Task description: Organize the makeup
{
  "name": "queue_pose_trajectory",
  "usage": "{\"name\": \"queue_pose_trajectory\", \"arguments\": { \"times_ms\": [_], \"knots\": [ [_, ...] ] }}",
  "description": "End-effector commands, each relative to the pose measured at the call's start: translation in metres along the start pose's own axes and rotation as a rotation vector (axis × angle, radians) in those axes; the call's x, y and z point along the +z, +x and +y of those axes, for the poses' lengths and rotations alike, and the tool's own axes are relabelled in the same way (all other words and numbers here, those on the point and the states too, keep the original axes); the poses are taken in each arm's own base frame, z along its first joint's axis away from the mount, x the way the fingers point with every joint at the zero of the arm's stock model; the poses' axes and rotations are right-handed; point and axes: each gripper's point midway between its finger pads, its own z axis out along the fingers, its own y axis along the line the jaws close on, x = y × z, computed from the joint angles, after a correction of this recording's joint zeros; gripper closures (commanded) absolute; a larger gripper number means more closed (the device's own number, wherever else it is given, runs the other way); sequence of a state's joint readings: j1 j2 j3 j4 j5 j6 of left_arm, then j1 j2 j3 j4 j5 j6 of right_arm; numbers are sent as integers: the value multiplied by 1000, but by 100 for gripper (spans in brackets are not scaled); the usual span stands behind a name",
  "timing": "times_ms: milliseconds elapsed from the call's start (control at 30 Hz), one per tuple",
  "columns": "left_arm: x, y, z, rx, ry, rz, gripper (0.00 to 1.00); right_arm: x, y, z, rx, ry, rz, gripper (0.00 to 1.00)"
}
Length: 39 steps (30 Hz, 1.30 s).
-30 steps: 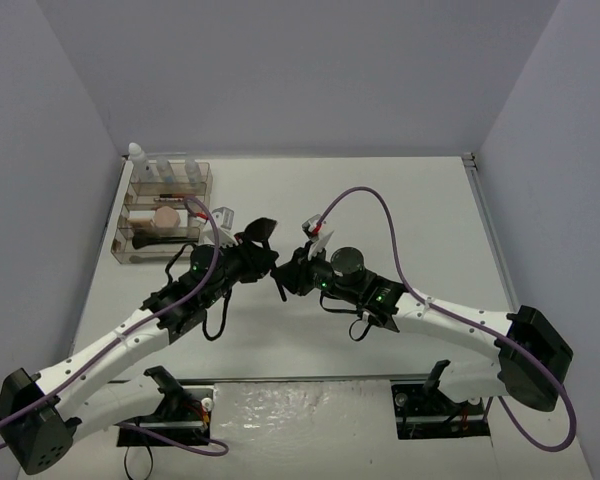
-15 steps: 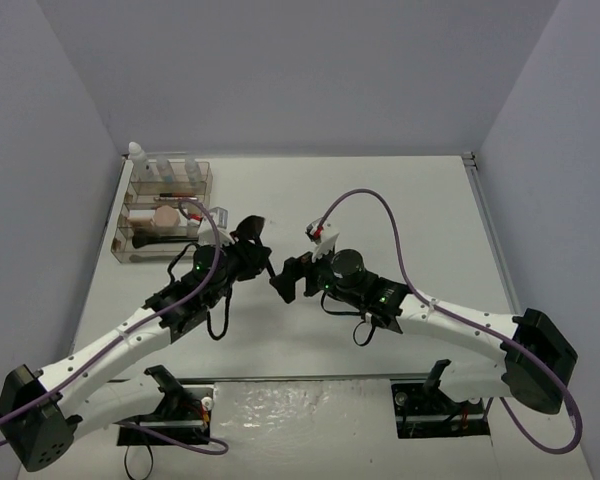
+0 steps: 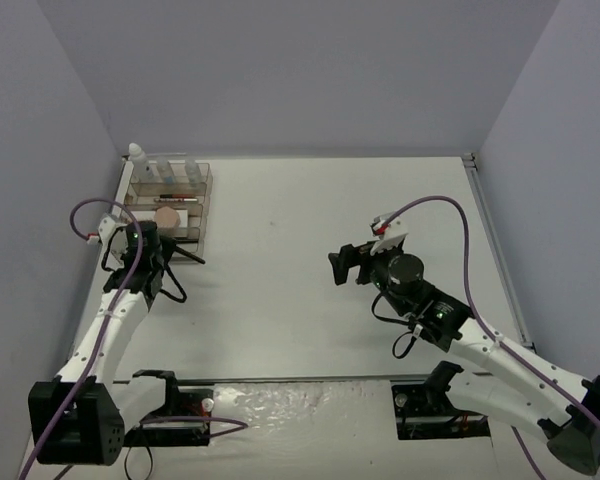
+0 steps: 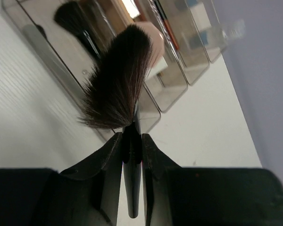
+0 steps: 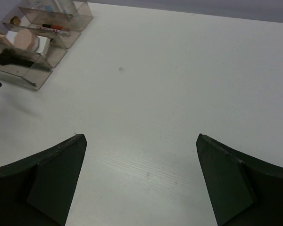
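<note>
While the left claw (image 4: pixel 132 139) stood clamped on the slim handle of a black brush (image 4: pixel 115 84), just below its flared bristles, the brush hung at the near right corner of the smoky organizer tray (image 3: pixel 206 182), not yet inside any compartment. The tray sat at the far left of the table (image 3: pixel 280 220).

The pinch looked narrow. My guess was that the brush could swivel or slip between the pads if its bristles dragged on a tray wall. A push there might also shove the light tray sideways. The near compartment already held another brush (image 5: pixel 19 57), so a careless drop could leave the new one riding on top and poking over the rim. The pink compact (image 3: pixel 166 215) and the red lip tube (image 5: pixel 52 27) lay in the rows behind, close enough to be knocked.

The left wall stood close beside the tray, so room to swing was tight there. The table's middle and right lay open. The right claw (image 5: pixel 140 141) hovered over that stretch with its jaws wide apart, holding nothing, well apart from the tray.
</note>
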State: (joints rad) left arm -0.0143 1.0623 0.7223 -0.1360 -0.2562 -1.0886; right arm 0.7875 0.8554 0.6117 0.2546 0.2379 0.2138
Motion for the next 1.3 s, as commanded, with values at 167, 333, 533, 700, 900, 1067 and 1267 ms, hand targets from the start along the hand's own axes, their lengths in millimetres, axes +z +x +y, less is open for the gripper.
{"name": "queue_pose_trajectory", "arguments": {
  "times_ms": [167, 333, 533, 700, 900, 1067, 1267],
  "knots": [
    [77, -57, -9, -329, -77, -4, 100, -3, 5, -22, -46, 80, -10, 0],
    [99, -61, -3, -373, -133, 9, 95, -1, 10, -22, -52, 79, 10, 0],
    [106, -42, 16, -444, -213, 62, 64, -1, 8, -25, -56, 94, 3, 0],
    [101, -48, 17, -455, -209, 34, 42, -2, 5, -23, -52, 84, -2, 0],
    [71, -84, -24, -321, -66, 4, 25, -11, -13, -28, -17, 122, -28, 0],
    [-14, -137, -56, 118, 65, -112, 5, -39, -55, -47, 25, 223, -129, 0],
    [-110, -137, -41, 548, 158, -206, 3, -70, -83, -65, 37, 306, -159, 0]
  ]
}}
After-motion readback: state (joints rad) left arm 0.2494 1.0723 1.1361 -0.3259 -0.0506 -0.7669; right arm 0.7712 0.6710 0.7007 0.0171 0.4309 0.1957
